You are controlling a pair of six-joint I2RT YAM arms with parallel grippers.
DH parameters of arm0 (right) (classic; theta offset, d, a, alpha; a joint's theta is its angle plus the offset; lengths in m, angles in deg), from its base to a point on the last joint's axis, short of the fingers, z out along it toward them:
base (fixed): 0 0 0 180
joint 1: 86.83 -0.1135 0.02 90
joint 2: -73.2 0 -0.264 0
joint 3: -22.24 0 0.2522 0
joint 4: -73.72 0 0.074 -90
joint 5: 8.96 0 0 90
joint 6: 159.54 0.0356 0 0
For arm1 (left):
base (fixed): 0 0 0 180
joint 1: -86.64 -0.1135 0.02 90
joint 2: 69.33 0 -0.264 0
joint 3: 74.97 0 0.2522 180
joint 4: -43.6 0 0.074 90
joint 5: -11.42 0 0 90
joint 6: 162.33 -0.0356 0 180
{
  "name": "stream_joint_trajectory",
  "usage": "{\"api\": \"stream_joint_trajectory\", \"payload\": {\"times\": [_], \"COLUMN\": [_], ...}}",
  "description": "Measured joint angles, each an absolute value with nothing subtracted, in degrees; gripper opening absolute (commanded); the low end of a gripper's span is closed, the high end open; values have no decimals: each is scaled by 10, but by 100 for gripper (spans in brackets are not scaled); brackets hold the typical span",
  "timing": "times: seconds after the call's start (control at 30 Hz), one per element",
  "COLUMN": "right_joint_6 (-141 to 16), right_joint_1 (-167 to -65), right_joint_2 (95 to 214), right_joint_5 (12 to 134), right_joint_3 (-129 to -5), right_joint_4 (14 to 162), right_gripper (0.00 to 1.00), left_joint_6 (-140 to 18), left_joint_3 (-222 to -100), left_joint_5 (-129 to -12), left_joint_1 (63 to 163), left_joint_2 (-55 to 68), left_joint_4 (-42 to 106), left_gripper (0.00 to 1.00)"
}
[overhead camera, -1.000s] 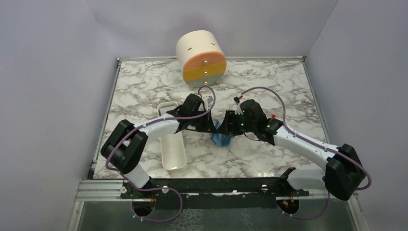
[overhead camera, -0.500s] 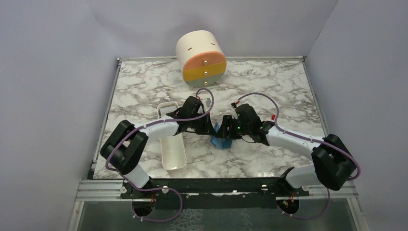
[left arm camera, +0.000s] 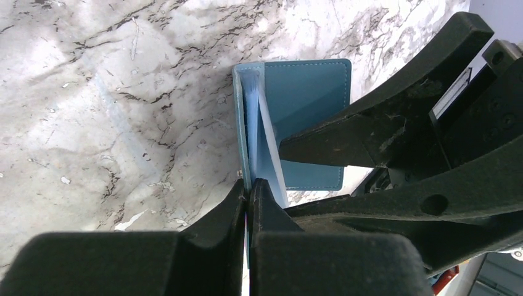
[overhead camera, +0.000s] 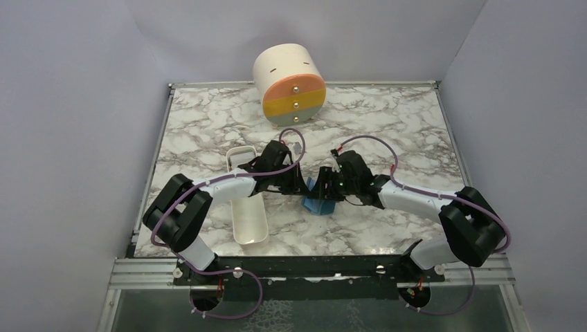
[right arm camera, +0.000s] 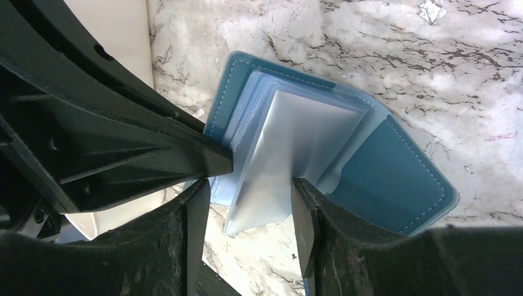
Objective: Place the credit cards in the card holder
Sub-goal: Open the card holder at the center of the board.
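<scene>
Black elbow of the right arm point(overhead camera: 474, 232) is drawn in toward 9 o'clock compared with a second ago, and the right pincer point(right arm camera: 250, 184) has come down lower; the left arm point(overhead camera: 228, 183) is hardly moved. At the middle of the desk point(overhead camera: 208, 117) the blue card holder point(overhead camera: 318, 202) is spread open, its pale clear sleeves point(right arm camera: 243, 108) fanned out. One cover edge is pinched in the fully closed left pincer point(left arm camera: 248, 188). The half-spread right pincer is empty, its fingers at the sleeves. A long white tray point(overhead camera: 248, 221) is seen at 9 o'clock of the holder, a cream cylinder point(overhead camera: 287, 72) with orange, yellow and grey drawers at 12 o'clock. The marbled desk is enclosed by plain pale walls point(overhead camera: 69, 104).
</scene>
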State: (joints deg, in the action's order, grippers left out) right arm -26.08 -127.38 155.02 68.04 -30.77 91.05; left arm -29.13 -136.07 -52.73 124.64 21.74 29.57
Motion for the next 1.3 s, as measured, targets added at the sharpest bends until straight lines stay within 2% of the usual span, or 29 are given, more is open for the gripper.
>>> {"api": "stream_joint_trajectory", "payload": {"times": [0.33, 0.57, 0.6, 0.67, 0.7, 0.93, 1.23, 1.3], "right_joint_6": [-261, -261, -261, -262, -262, -263, -267, -268], "right_joint_1": [-1274, -1274, -1274, -1274, -1274, -1274, -1274, -1274], "right_joint_2": [1571, 1572, 1572, 1572, 1572, 1572, 1574, 1578], "right_joint_5": [680, 681, 681, 683, 686, 710, 726, 727], "right_joint_3": [-302, -295, -295, -295, -294, -279, -273, -271], "right_joint_4": [908, 900, 900, 900, 900, 901, 900, 897], "right_gripper": [50, 45, 44, 39, 37, 30, 29, 29], "left_joint_6": [-284, -277, -276, -275, -274, -262, -233, -229], "left_joint_3": [-1358, -1350, -1350, -1350, -1350, -1341, -1308, -1304], "left_joint_5": [-531, -531, -531, -531, -531, -521, -493, -489], "left_joint_1": [1246, 1246, 1246, 1246, 1246, 1247, 1246, 1246], "left_joint_2": [208, 199, 198, 197, 197, 187, 182, 182], "left_joint_4": [299, 298, 299, 299, 299, 320, 384, 394], "left_gripper": [3, 12, 12, 2, 0, 0, 0, 3]}}
